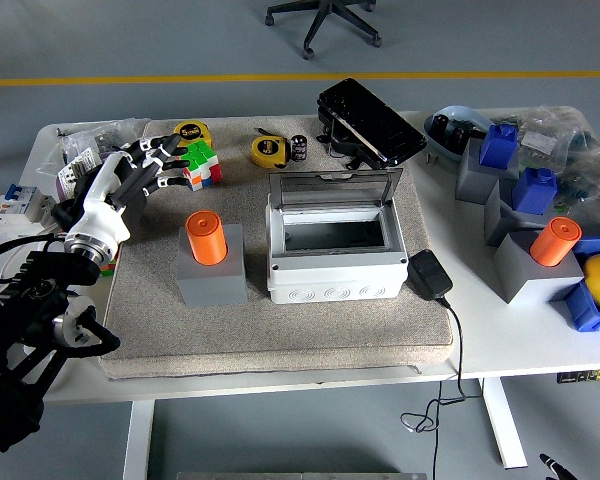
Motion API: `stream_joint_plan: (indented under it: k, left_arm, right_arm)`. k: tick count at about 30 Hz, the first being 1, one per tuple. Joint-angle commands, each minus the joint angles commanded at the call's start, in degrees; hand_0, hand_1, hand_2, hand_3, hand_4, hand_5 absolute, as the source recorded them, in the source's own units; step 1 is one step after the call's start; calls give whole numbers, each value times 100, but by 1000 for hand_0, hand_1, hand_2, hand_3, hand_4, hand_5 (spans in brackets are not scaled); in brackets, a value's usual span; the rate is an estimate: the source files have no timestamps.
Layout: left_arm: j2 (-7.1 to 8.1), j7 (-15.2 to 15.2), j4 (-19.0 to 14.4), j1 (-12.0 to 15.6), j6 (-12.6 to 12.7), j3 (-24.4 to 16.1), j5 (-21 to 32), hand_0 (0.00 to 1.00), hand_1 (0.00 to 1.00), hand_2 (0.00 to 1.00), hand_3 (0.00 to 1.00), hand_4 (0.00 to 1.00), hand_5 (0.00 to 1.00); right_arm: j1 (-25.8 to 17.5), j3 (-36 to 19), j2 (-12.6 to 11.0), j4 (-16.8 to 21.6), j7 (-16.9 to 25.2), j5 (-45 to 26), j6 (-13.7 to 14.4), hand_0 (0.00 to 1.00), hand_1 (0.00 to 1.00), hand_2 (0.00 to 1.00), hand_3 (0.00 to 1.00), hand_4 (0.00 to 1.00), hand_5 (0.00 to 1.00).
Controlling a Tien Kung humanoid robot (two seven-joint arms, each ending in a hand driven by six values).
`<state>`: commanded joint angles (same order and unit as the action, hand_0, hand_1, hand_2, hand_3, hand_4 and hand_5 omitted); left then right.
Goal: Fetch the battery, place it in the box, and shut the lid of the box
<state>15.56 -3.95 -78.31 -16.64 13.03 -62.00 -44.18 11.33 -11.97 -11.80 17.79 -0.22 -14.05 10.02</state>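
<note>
Battery-wise, I take the orange cylinder (207, 237) standing upright on its grey block (211, 267) as my target; it sits to the right of my left hand (145, 165) and nearer to me. That hand holds nothing, its fingers loosely spread and pointing far-right toward the colourful cube (203, 163). The forearm runs up from the lower left corner, so I judge this arm the nearer one; my right arm is out of sight. The cylinder's long axis is vertical, so I expect to need a side grasp. Further right, the box (335, 250) sits on the mat with its lid (335, 187) raised, just beside the block.
</note>
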Motion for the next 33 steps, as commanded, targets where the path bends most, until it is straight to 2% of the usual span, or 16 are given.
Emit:
stream_joint_plan:
  k: [6,12,16,23,33]
  left_arm:
    - [101,-128,-14,-6,-61,230,16,440,597,606,585,974,498]
    - [116,-333,-36,74,-164,371,-82,444,595,603,580,974,489]
    - [126,-503,-24,126,-119,466,-129,445,592,599,577,976,487]
    - [106,-879,179,108,-35,670,-199,450,586,592,567,985,498]
    - [44,-1229,418,59,-127,1043,-234,472,586,586,562,998,521]
  right_arm:
    - [-8,2,-6,-1,-6,-17,-11,584,639,654,578,939,496]
    - [-16,-3,-2,0,-4,-13,-13,584,639,653,577,939,497]
    - [-25,-2,-2,1,-5,-19,-18,583,639,653,576,937,497]
    - [-20,3,2,-1,-12,-24,-23,582,640,653,575,937,497]
    - [-22,6,1,1,-9,-42,-25,582,639,654,576,938,497]
